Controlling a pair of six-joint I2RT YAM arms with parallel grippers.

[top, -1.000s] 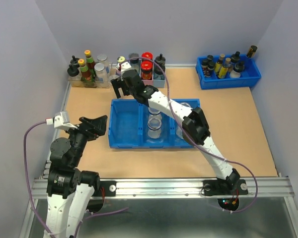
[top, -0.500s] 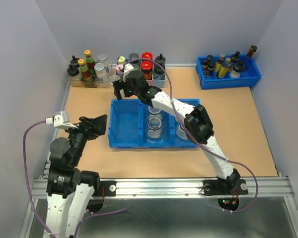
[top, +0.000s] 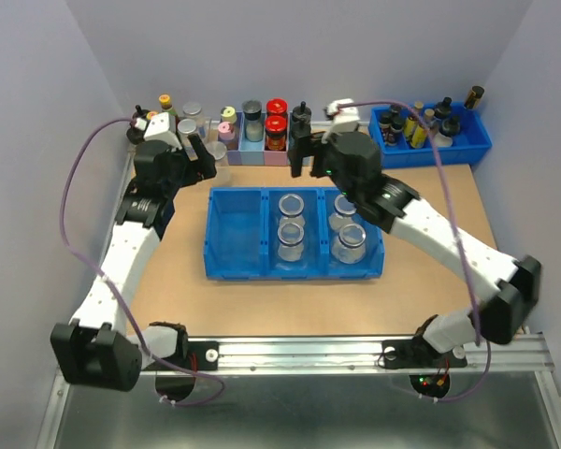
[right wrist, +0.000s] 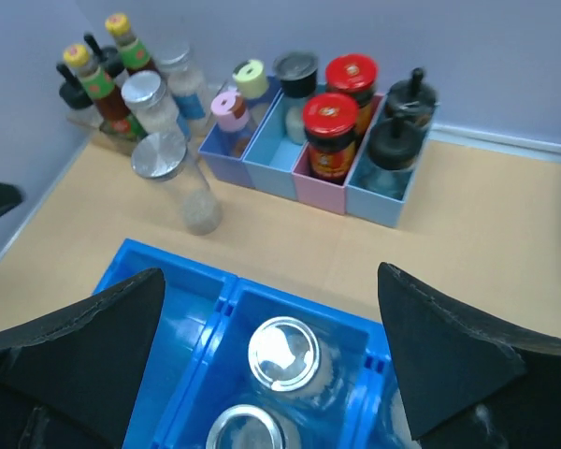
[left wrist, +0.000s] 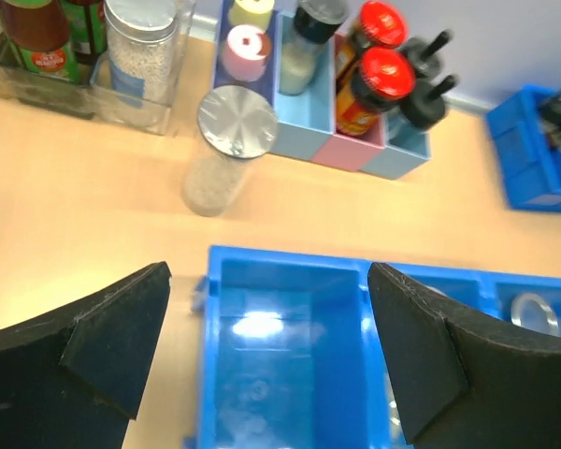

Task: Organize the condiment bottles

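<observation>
Two clear glass condiment bottles (top: pixel 291 205) (top: pixel 291 239) stand in the middle compartment of the blue tray (top: pixel 234 230), and two more (top: pixel 341 208) (top: pixel 351 242) in its right compartment. The left compartment holds nothing. One with a flat silver lid (left wrist: pixel 236 120) stands on the table behind the tray's left end, also visible from the right wrist (right wrist: pixel 159 154). My left gripper (top: pixel 198 154) (left wrist: pixel 271 327) hangs open above the tray's back-left corner, just short of the lidded jar. My right gripper (top: pixel 304 154) (right wrist: pixel 271 346) hangs open over the middle compartment's rear jar (right wrist: pixel 283 354).
Pastel bins (top: pixel 262 150) with red-, pink- and black-capped bottles line the back wall. A clear rack (top: pixel 168 131) of bottles stands at back left. A blue bin (top: pixel 430 140) of small dark bottles sits at back right.
My left arm has stretched from its folded pose at the near left to the tray's back-left corner. The right arm has swung from the back left toward the back middle, uncovering the jars.
</observation>
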